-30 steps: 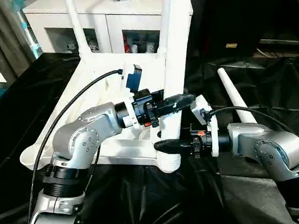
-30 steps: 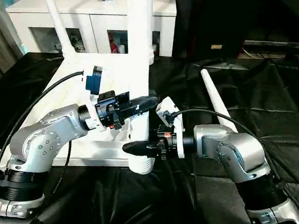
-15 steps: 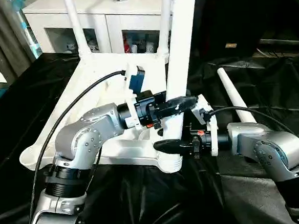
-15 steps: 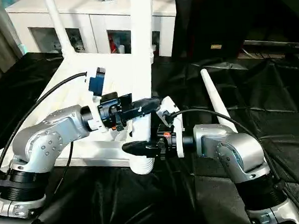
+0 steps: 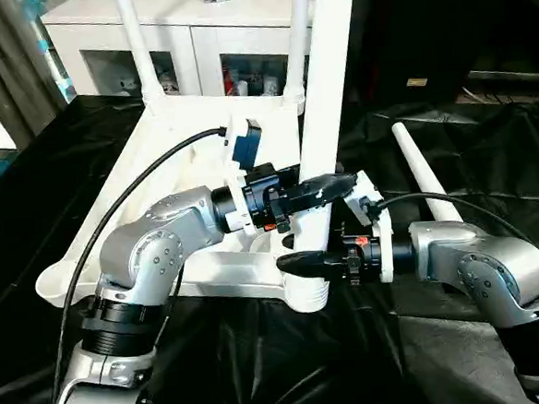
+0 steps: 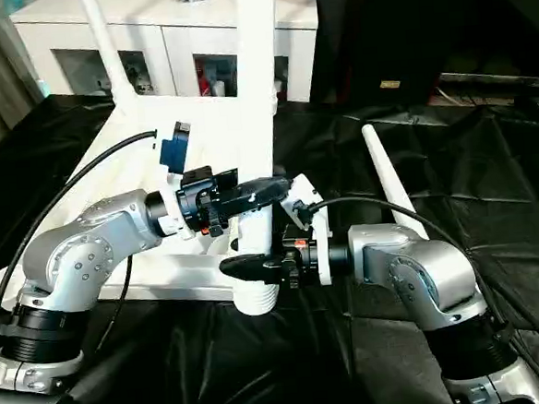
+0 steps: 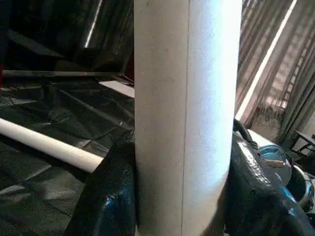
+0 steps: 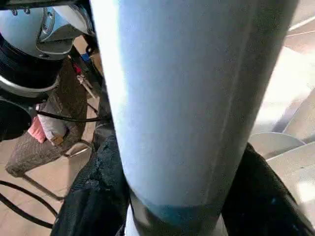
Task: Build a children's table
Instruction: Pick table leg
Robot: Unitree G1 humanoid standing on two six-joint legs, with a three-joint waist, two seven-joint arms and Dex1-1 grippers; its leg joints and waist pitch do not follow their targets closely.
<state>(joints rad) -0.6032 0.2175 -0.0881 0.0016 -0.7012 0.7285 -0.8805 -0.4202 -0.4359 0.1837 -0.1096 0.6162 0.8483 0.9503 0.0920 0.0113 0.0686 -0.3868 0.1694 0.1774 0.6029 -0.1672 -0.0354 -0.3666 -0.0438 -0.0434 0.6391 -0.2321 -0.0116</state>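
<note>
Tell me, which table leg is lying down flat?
The loose leg on the black cloth, beside the robot's right arm. The other three stand upright in the upside-down table, and both grippers hold the nearest one.

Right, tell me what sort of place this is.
Probably an indoor room set up for robot trials, not a factory. A work table draped in black cloth, a white cabinet with glass doors holding small items, and grey curtains at the side suggest it.
</note>
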